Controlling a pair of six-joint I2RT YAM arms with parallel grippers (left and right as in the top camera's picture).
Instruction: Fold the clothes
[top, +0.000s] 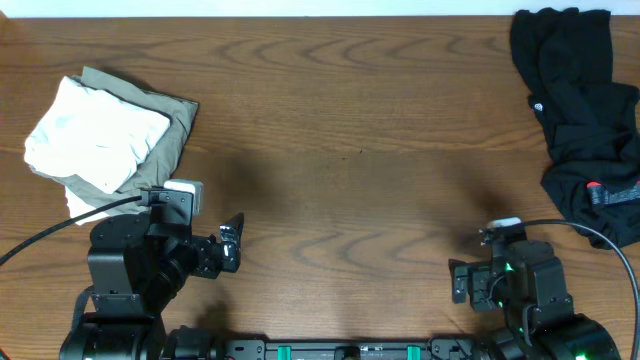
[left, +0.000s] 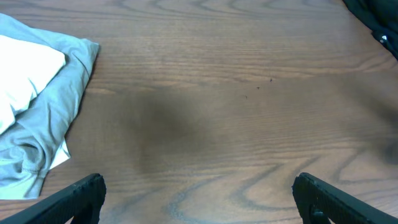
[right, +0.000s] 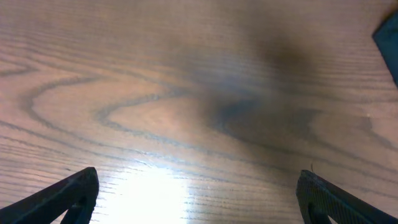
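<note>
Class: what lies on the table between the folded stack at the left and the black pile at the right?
Nothing; in the overhead view only bare table stretches between the folded stack and the black pile.

overhead: straight down on whole table (top: 340, 130) | wrist cams: low, close, angled down | left wrist shares folded pile (top: 100, 135)

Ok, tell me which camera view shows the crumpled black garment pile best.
Overhead: the crumpled black garment pile shows almost whole, top right. The left wrist view catches only a dark sliver in its top right corner; the right wrist view, a blurred edge at right.
</note>
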